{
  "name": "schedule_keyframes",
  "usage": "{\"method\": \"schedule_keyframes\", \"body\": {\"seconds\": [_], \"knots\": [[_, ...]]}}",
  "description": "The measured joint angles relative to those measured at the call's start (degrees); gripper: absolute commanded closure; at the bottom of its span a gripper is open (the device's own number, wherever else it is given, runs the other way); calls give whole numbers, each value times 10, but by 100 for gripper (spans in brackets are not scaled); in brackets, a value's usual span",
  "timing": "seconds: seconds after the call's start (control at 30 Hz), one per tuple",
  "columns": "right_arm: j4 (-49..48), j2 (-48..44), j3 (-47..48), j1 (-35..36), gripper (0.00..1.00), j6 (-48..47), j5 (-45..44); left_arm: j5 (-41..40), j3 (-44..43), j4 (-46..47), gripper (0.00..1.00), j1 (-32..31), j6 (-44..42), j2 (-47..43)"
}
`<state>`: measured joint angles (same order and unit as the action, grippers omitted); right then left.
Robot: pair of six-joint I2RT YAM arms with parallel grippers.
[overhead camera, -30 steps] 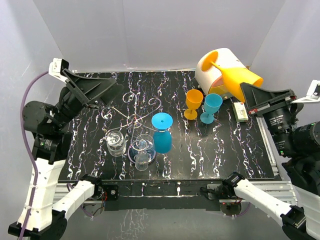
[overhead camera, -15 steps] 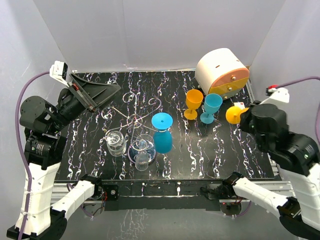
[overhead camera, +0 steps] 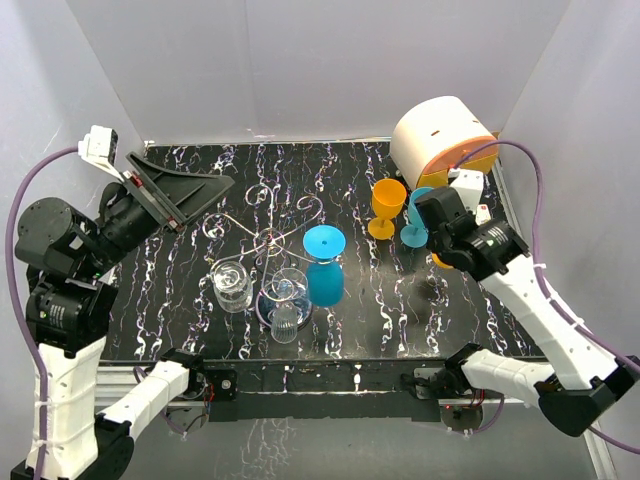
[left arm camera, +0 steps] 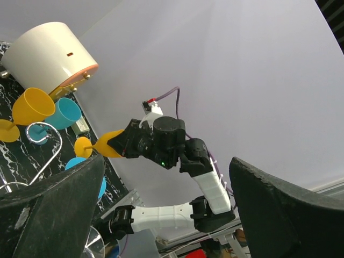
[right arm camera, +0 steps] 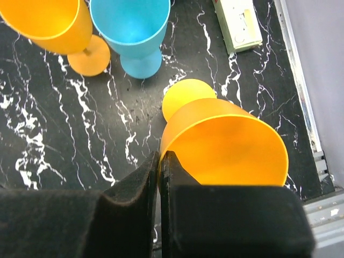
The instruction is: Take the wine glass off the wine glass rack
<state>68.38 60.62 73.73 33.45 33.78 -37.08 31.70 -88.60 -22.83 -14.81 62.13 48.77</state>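
My right pincer [right arm camera: 160,161] clamps the rim of the orange wine glass [right arm camera: 226,145], three o'clock of the wine glass rack [overhead camera: 268,238]. Left pincer [left arm camera: 166,160] gapes wide.

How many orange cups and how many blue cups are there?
Orange: 2, the standing orange cup and the held orange cup in the right end effector.
Blue: 2, the standing blue cup and the upturned blue cup by the wine glass rack.
Total: 4.

Robot lab cell. Marbled table [overhead camera: 460,310] boxed by plain pale walls [overhead camera: 300,70]. Left arm [overhead camera: 62,370], right arm [overhead camera: 545,305] bolted at its edge.
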Motion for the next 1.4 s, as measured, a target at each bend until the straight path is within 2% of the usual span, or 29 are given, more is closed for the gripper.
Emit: {"method": "schedule_keyframes", "body": {"seconds": [0.13, 0.33, 0.4, 0.67, 1.03, 1.2, 1.4], "knots": [[-59, 25, -23, -52, 100, -23, 21, -9, -24, -29, 1, 0, -15, -1], [-141, 57, -60, -212, 100, -82, 121, -20, -36, -63, 1, 0, -31, -8], [-157, 78, -61, -245, 100, -94, 140, -22, -37, -70, 1, 0, -34, -9], [-212, 153, -60, -272, 100, -112, 200, -23, -37, -84, 1, 0, -38, -9], [-231, 197, -40, -287, 100, -118, 205, -23, -40, -95, 1, 0, -38, -16], [-231, 205, -31, -287, 77, -123, 206, -23, -40, -94, 1, 0, -36, -19], [-224, 203, -7, -288, 58, -129, 207, -23, -40, -94, 1, 0, -34, -19]]}}
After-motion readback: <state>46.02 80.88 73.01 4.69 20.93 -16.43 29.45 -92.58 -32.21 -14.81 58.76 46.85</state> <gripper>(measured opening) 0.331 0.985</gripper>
